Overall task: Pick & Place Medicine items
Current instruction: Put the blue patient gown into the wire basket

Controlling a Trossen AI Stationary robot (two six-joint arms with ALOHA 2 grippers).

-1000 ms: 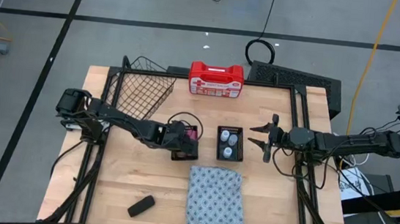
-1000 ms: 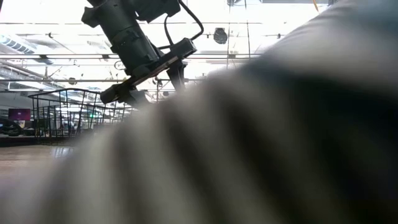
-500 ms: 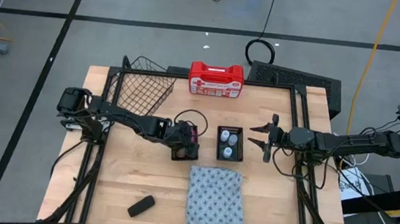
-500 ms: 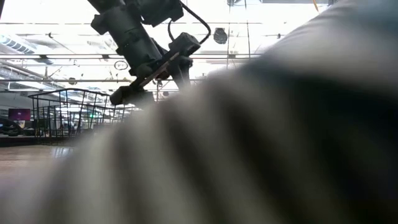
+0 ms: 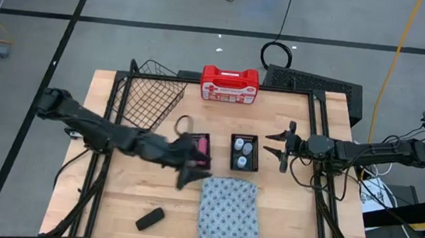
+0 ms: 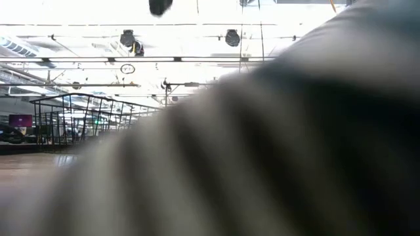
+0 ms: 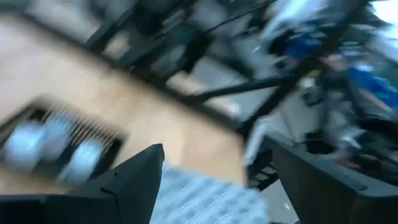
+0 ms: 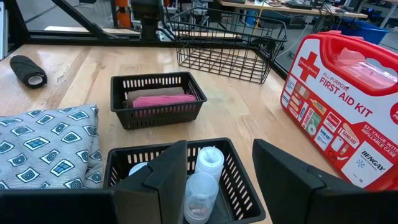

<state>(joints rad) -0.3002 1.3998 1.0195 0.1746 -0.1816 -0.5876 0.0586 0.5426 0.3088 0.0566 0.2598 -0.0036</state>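
Observation:
Two small black mesh trays sit mid-table. One tray [image 8: 158,99] holds a pink block [image 8: 163,101] and a brown block [image 8: 152,92]; the other [image 8: 186,180] holds whitish round bottles [image 8: 209,160]. My left gripper [image 5: 193,170] hangs open above the table between the pink-block tray [image 5: 199,144] and the patterned cloth [image 5: 227,206]. The left wrist view shows nothing between its fingers [image 7: 127,183]. My right gripper [image 5: 280,144] stands open just right of the bottle tray [image 5: 243,153], holding nothing.
A wire basket [image 5: 148,97] and a red-and-white first aid case [image 5: 230,85] stand at the far edge. A black roll [image 5: 150,218] lies near the front left. The cloth fills the low view's foreground [image 6: 262,164].
My left gripper has risen from the pink-block tray, out of the top of the low view. It has swung a little toward the table's near edge and rolled about its own axis. Its fingers stay open. The tray stays in place.

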